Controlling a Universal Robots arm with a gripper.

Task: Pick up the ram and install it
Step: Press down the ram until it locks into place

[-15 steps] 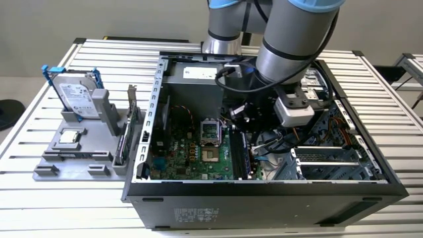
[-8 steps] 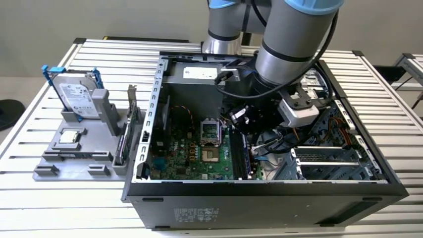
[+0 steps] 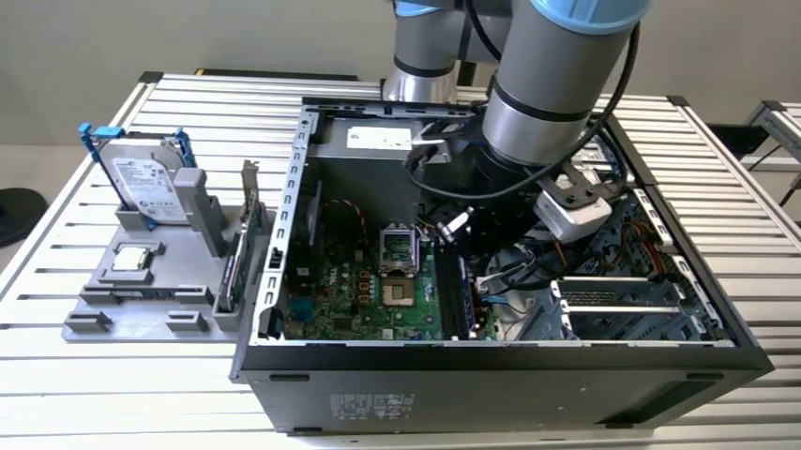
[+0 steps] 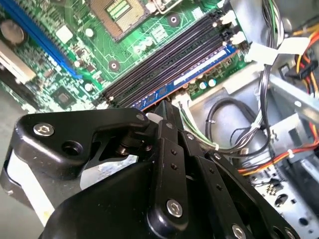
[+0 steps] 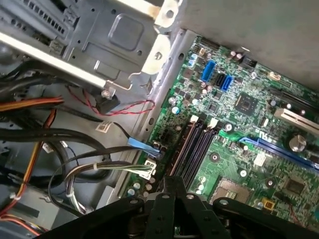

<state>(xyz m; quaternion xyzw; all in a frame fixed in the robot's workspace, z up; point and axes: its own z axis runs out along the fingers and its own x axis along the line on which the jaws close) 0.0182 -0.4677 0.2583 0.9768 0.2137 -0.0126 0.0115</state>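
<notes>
Reaching down into the open computer case (image 3: 501,361), fingers (image 4: 167,117) together above the seated ram (image 4: 194,74).

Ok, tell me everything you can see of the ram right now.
The ram is a long, narrow blue-green board seen edge-on, with a pale label strip. It stands in the outermost of the black memory slots on the green motherboard, next to the case's bare metal. The gripper is over one end of it; contact cannot be judged.

Slatted metal table (image 3: 113,375) under open computer case (image 3: 501,375) and grey parts holder (image 3: 138,309).
</notes>
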